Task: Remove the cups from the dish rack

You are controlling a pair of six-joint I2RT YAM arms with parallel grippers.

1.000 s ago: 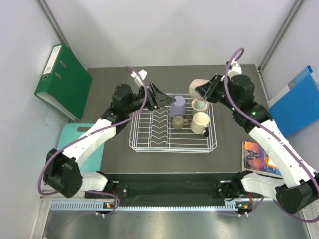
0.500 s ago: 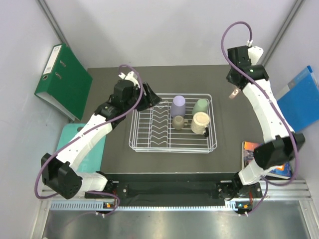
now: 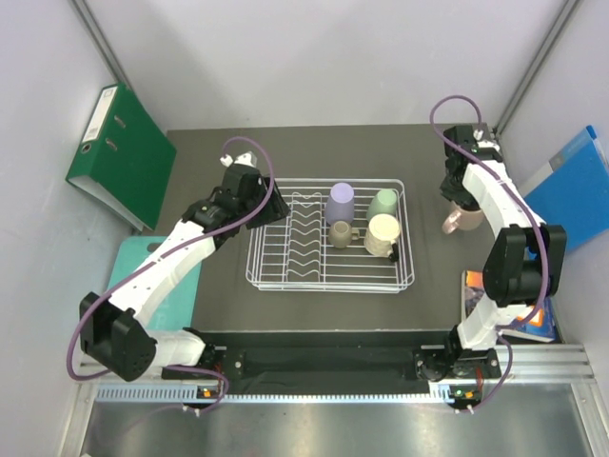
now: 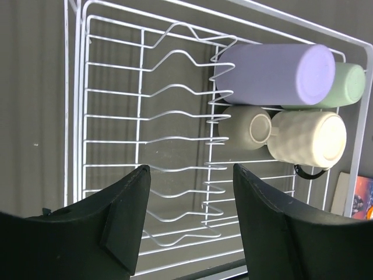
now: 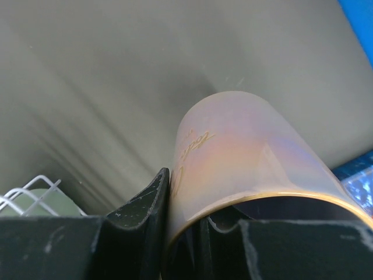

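Risk of toppling: pink cup (image 5: 245, 151) clenched at its rim by right gripper (image 5: 183, 204), at or just above table (image 3: 428, 157), right of dish rack (image 3: 324, 284); likely to roll if released tilted. Left gripper (image 4: 189, 204) parted, empty, beside rack; four cups (image 4: 303, 137) inside.

soft, even light is falling from overhead, leaving the top view bright and sharp. the dish rack (image 3: 285, 257) is casting only a faint shadow on the dark table (image 3: 219, 152). in the right wrist view the pink cup (image 5: 245, 157) is blurring near its rim and giving off a pearly sheen.
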